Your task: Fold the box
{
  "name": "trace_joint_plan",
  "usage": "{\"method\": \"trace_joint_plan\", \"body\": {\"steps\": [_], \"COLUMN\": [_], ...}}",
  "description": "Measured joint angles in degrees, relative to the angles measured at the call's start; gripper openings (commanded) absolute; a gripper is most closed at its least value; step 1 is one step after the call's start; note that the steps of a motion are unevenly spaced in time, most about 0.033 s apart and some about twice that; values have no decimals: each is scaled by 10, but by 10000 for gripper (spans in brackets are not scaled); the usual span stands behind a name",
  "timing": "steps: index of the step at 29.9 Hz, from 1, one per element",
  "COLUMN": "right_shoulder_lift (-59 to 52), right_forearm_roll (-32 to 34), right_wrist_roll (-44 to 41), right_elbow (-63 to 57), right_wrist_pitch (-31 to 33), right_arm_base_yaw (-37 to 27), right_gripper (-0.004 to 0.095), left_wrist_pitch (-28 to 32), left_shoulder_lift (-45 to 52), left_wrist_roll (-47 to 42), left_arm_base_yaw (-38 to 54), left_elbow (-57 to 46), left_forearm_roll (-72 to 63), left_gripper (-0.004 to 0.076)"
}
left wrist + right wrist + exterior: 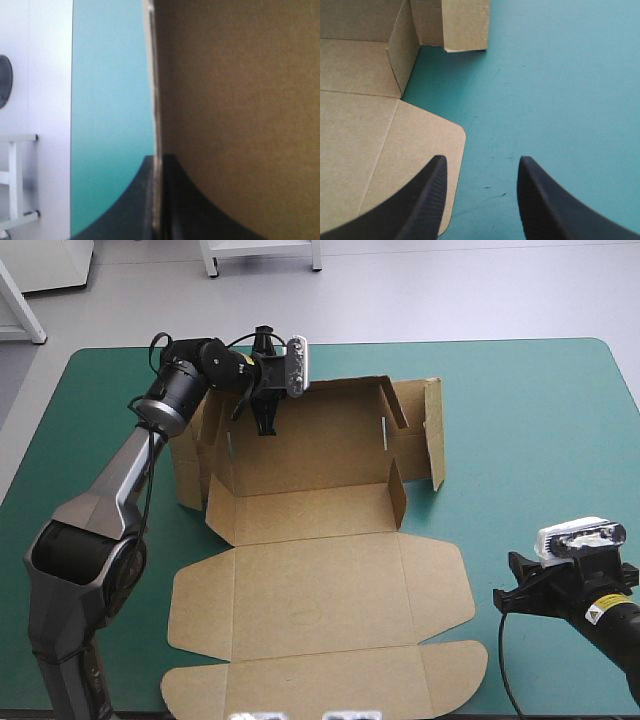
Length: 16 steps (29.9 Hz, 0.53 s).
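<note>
One wide teal-green cover [540,410] carries everything, and the box [310,455] lies across its middle, a cut sheet of brown board only partly shaped. Its far half has walls standing around a shallow tray, while the lid [320,590] lies flat toward the near edge. On the right of the tray a side panel [433,430] stands upright, not tucked in.

At the tray's far side the left gripper [265,425] reaches down, its black fingers pressed together on a raised wall [225,100]. The left wrist view shows the thin edge of the board running between them. Well apart from it, the right gripper [480,165] hovers over bare cover near the table's near right corner. Its fingers are spread and hold nothing, just beside the lid's rounded flap [420,145].

The board looks light and thin. It is probably stiff across each panel and willing to bend only along its scored lines. A pinch on a free edge, close to a crease, seems the soundest hold, since a grip in mid-panel would likely bow the sheet. With so little weight, the box may well slide on the cover when pushed, so one gripper should steady it while the other turns a flap. Too hard a squeeze could leave a dent.
</note>
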<state>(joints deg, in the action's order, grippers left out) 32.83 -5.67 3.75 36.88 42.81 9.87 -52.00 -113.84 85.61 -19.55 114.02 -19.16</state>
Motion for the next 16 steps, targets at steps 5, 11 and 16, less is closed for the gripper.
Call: {"method": "trace_joint_plan", "body": {"steps": [5, 11, 16], "right_shoulder_lift": [0, 10, 12], "right_forearm_roll": [0, 0, 0], "right_wrist_roll": [0, -14, -38], "right_elbow": [0, 0, 2], "right_wrist_pitch": [0, -1, 0], "right_arm_base_yaw": [0, 0, 0], "right_gripper": [418, 418, 418], "left_wrist_pitch": [34, 106, 195], "left_shoulder_lift": [38, 160, 246], "left_wrist_roll": [-25, -174, -373], "left_arm_base_yaw": [-57, -141, -217], "left_elbow": [-31, -188, -341], "left_forearm_roll": [68, 228, 423], "left_gripper": [-9, -8, -8]}}
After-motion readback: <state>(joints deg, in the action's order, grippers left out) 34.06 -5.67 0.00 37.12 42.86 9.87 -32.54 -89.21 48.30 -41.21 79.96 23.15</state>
